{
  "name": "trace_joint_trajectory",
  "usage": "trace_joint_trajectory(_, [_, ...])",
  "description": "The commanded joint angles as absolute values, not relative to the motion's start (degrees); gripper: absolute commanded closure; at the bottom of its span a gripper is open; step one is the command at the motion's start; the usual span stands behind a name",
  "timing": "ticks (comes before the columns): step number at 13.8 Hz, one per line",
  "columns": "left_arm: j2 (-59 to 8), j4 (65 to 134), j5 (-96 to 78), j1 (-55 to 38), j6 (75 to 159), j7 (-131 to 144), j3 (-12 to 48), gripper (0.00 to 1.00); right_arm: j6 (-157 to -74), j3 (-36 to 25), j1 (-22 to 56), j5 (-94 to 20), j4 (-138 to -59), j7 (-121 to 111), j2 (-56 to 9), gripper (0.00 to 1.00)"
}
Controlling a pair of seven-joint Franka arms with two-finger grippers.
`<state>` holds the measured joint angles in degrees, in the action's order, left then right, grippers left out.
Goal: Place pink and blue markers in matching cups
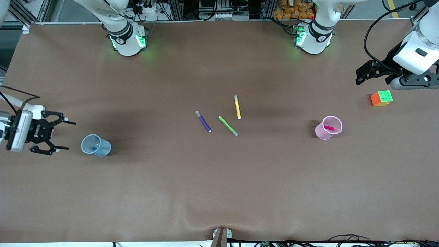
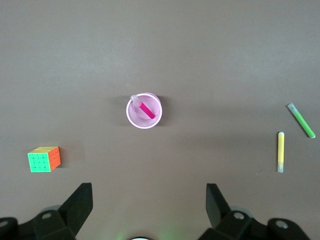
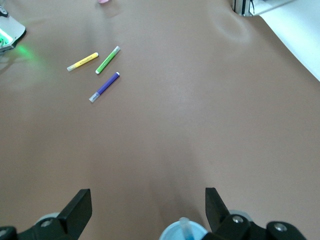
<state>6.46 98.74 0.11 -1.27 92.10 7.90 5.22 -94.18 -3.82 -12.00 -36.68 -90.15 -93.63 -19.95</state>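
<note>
The pale pink cup [image 1: 328, 127] stands toward the left arm's end of the table, with the pink marker [image 1: 331, 128] leaning inside it. Both show in the left wrist view: cup [image 2: 144, 111], marker [image 2: 146, 110]. The pale blue cup [image 1: 96, 145] stands toward the right arm's end, and the blue marker [image 3: 184, 225] is in it, grey tip up. My right gripper [image 1: 71, 135] is open and empty beside the blue cup [image 3: 184, 234]. My left gripper [image 1: 358, 77] is open and empty, up over the table's edge near the cube.
A dark purple pen [image 1: 203, 121], a green pen [image 1: 228, 126] and a yellow pen [image 1: 237, 107] lie at the table's middle. A colourful puzzle cube [image 1: 381, 98] sits near the left arm's end, farther from the front camera than the pink cup.
</note>
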Motion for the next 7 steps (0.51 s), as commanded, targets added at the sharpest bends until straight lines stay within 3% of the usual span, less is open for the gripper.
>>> trace_joint_trajectory(1, [6.4,97.6,1.2,-0.9,91.0,7.3,5.5,0.00,-93.3,-3.7,-10.6,-32.5,-91.4,-86.1,-15.2,0.00])
trace_joint_trajectory(7, [5.7,96.9,1.1,-0.2,90.9,7.1,5.3,0.00,-90.6,-3.6,-6.8,-22.9,-91.8,-63.1,-7.0,0.00])
